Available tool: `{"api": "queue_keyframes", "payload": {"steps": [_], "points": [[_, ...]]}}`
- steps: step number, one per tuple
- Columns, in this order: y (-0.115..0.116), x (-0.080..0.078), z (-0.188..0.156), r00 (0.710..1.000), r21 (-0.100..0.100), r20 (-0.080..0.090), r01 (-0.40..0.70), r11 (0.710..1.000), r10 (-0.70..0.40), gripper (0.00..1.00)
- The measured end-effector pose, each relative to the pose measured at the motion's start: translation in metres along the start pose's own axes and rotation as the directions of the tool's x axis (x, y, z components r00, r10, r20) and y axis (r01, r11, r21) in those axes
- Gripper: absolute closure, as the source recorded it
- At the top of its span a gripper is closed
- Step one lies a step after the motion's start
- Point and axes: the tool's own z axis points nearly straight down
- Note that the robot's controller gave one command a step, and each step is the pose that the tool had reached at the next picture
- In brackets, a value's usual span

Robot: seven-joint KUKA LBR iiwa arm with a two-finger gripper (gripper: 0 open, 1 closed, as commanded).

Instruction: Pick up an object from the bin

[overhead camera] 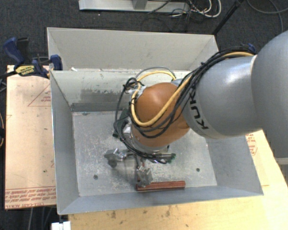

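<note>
In the camera view you see the gripper low over the floor of the bin, right at the left end of a reddish-brown flat bar lying along the near wall, though you cannot tell whether it is released or clenched.

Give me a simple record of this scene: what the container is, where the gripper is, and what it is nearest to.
container: grey metal bin, floor scuffed
arm: enters from the right, orange cover at its wrist
gripper: low, near the bin's front wall
nearest thing: reddish-brown flat bar lying along the front wall, gripper at its left end
held: cannot tell
</note>
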Motion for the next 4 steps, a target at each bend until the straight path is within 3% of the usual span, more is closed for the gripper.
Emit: {"api": "queue_keyframes", "payload": {"steps": [1,2,3,4], "points": [[-0.019,0.006,-0.002,0.993,0.005,0.005,-0.114,0.993,0.114,0.00],[-0.017,0.021,-0.004,0.988,0.001,0.002,-0.156,0.988,0.156,0.00],[-0.022,0.010,0.024,0.980,0.002,0.002,0.197,0.980,-0.197,1.00],[-0.022,0.010,0.024,0.980,0.002,0.002,0.198,0.980,-0.198,1.00]]}}
